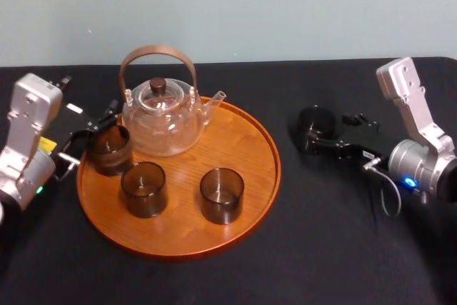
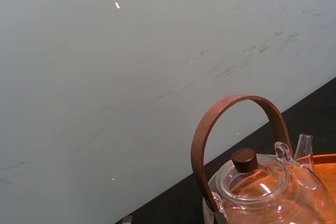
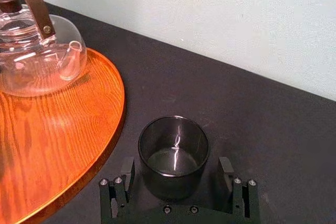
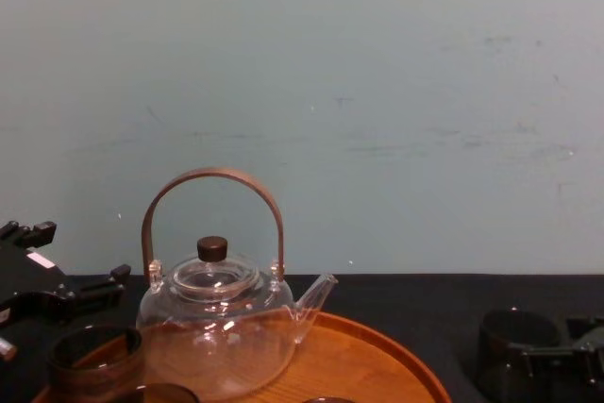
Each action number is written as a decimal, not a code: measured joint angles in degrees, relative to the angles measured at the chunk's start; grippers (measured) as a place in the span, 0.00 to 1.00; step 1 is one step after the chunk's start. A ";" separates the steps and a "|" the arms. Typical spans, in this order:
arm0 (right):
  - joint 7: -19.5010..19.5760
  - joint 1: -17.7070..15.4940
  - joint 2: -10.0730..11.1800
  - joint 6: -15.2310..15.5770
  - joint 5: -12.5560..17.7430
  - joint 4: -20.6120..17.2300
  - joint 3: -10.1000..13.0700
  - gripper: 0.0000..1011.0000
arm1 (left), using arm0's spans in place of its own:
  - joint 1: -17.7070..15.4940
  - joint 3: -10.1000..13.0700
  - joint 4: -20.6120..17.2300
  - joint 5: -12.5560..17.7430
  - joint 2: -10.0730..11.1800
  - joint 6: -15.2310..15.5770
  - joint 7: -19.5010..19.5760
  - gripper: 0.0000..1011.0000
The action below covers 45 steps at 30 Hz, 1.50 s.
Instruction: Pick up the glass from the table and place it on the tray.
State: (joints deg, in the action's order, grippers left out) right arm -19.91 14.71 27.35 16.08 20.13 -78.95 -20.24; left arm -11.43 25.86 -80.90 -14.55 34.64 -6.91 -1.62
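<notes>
Right tool [image 3: 177,165], released, flanks the glass [image 3: 174,140] on the table [image 3: 262,124] beside the tray [image 3: 63,129]

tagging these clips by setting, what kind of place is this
Likely a robot lab test bench, not a home: a table draped in black cloth, a bare pale wall, and a wooden tray with a glass teapot staged as props.

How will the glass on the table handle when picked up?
Probably rigid but breakable: the glass looks thin-walled. Its shiny wall may slip in the right tool straddling it. Short and wide, it should resist tipping. Left tool is at the tray's edge.
</notes>
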 joint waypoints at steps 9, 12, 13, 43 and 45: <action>-0.56 1.94 -1.79 0.47 -1.55 2.40 -0.39 0.99 | 0.00 0.00 0.00 0.00 0.00 0.00 0.00 0.99; -0.86 2.58 -2.24 0.58 -2.01 3.20 -0.47 0.99 | 0.00 0.00 0.00 0.00 0.00 0.00 0.00 0.99; -0.98 2.92 -2.49 0.63 -2.25 3.65 -0.55 0.99 | 0.00 0.00 0.00 0.00 0.00 0.00 0.00 0.99; -1.03 5.46 -4.74 0.26 -4.59 7.42 -1.04 0.90 | 0.00 0.00 0.00 0.00 0.00 0.00 0.00 0.99; -1.02 5.45 -4.73 0.26 -4.58 7.42 -1.03 0.90 | 0.00 0.00 0.00 0.00 0.00 0.00 0.00 0.99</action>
State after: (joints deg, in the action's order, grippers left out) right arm -20.93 20.16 22.62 16.34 15.55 -71.53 -21.27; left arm -11.43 25.86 -80.90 -14.55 34.65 -6.91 -1.62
